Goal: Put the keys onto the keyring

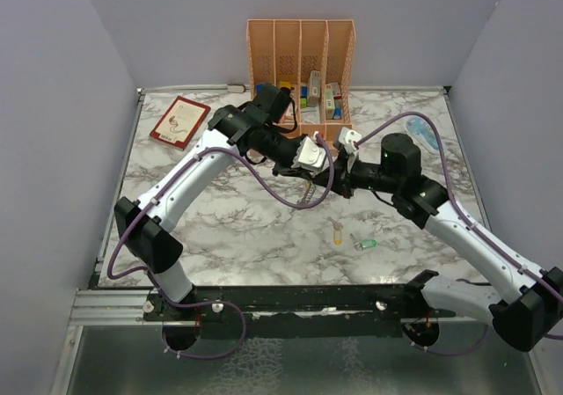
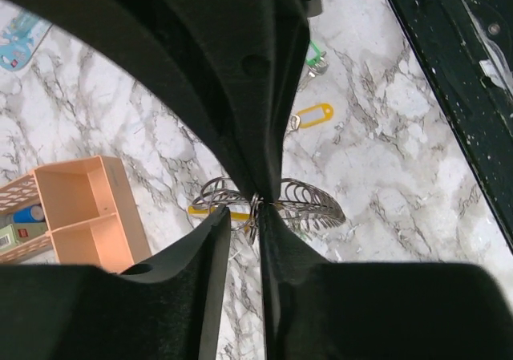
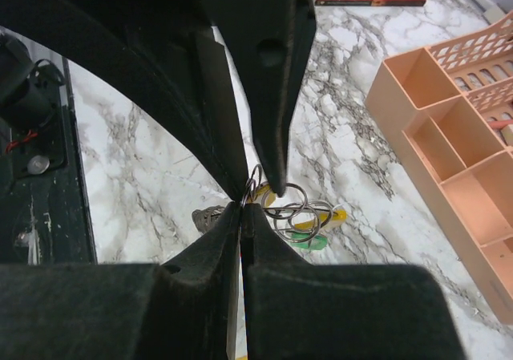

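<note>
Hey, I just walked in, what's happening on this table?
The right end effector is pinched shut on the keyring, above the marble table. The left end effector sits around the same ring, slightly parted. A yellow key and a green key lie loose on the table, not yet threaded.

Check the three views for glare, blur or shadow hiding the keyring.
Top external: even light, no glare, keyring tiny at centre. Left wrist: left gripper near-black and soft, ring wire sharp against bright marble table. Right wrist: right gripper equally dark, ring in focus.
</note>
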Tool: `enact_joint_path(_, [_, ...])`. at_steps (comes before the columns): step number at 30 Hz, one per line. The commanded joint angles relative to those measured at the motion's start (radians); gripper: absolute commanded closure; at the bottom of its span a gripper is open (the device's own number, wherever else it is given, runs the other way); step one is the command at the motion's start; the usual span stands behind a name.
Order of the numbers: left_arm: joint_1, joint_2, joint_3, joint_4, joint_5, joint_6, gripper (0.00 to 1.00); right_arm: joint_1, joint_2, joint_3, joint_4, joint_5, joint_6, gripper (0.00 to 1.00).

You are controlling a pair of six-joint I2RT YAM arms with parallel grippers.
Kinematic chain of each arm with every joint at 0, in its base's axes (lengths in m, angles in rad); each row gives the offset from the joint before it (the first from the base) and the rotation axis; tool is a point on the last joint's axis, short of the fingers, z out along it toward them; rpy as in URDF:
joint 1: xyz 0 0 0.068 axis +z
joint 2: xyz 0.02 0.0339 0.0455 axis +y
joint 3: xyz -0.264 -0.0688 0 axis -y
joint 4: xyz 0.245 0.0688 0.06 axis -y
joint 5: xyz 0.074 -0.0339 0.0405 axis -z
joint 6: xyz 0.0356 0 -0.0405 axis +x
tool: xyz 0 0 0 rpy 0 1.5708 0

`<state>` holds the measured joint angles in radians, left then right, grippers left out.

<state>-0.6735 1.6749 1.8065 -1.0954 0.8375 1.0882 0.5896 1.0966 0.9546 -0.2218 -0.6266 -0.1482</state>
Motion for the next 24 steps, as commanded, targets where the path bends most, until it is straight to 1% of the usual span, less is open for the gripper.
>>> enact_joint_path(1, [-0.015,-0.027,0.030,0.124,-0.014,-0.075,0.71,0.007,-0.097,-0.067,0.159,0.099,0.086,0.98])
enact_joint_path(4, [-0.014,-0.027,0.041,0.157,-0.040,-0.097,0.65,0.007,-0.119,-0.089,0.188,0.145,0.120,0.98])
enact_joint_path(9, [-0.006,-0.031,0.028,0.171,-0.049,-0.096,0.62,0.007,-0.141,-0.119,0.246,0.207,0.185,0.98])
enact_joint_path(12, [-0.006,-0.037,0.008,0.179,-0.045,-0.080,0.62,0.007,-0.142,-0.138,0.294,0.214,0.219,0.98])
enact_joint_path(20, [0.008,-0.058,-0.033,0.179,-0.044,-0.026,0.66,0.007,-0.159,-0.149,0.312,0.279,0.265,0.98])
enact_joint_path(24, [0.014,-0.071,-0.075,0.154,-0.032,0.048,0.66,0.007,-0.160,-0.146,0.310,0.288,0.280,0.98])
